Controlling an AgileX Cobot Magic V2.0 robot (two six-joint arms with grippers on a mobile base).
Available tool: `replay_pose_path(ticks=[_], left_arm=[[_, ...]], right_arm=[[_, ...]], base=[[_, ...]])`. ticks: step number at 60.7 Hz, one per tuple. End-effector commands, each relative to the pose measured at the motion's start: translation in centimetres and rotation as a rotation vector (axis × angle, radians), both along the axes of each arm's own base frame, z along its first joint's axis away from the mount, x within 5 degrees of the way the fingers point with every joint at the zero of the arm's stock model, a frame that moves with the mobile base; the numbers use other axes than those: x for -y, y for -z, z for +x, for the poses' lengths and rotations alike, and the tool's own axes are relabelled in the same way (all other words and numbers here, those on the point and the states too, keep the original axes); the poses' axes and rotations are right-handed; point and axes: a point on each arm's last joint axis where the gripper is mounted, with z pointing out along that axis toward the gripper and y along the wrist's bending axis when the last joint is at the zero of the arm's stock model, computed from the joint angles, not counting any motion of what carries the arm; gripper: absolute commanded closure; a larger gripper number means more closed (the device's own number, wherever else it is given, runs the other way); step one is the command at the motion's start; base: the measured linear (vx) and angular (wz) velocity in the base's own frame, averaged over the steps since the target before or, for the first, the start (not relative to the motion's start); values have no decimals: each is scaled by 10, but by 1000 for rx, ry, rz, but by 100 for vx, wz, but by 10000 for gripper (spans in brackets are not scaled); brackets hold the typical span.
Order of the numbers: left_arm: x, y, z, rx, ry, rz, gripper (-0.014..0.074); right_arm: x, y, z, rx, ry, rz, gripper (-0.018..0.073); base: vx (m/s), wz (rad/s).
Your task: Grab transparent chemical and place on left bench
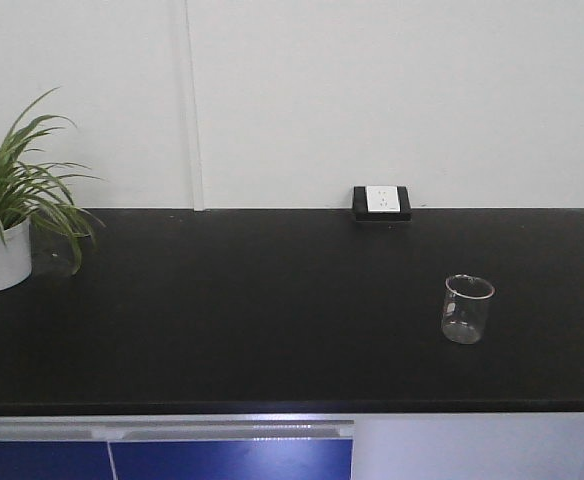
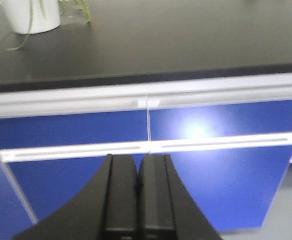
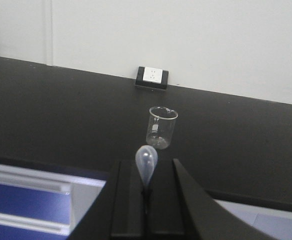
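Since the black bench top [image 1: 222, 300] runs wide between the potted plant [image 1: 7, 215] at its left end and the clear glass beaker [image 1: 467, 308] toward its right, ample room for travel is offered along it. Its front edge is bounded below by blue drawer fronts [image 2: 211, 130]. The beaker is stood upright, well back from that edge, straight ahead of the right gripper [image 3: 147, 175] and apart from it. A metal spoon [image 3: 146, 160] is clamped between that gripper's jaws, its long axis and bowl aimed at the beaker. The left gripper [image 2: 138, 159] is pressed together on nothing, low before the drawers, so the right arm is judged nearer.
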Motion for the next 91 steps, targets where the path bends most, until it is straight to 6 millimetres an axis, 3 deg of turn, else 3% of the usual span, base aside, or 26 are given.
replay_pose_path(ticks=[1,38,91], left_arm=[[0,-3,-1,81,1,-14,600],[0,-3,-1,81,1,-14,600],[0,-3,-1,81,1,-14,600]], right_arm=[[2,-16,0,100,17,-7,562],[2,-16,0,100,17,-7,562],[2,-16,0,102,18,-7,562]], base=[[-44,9],[-39,27],[-15,89]])
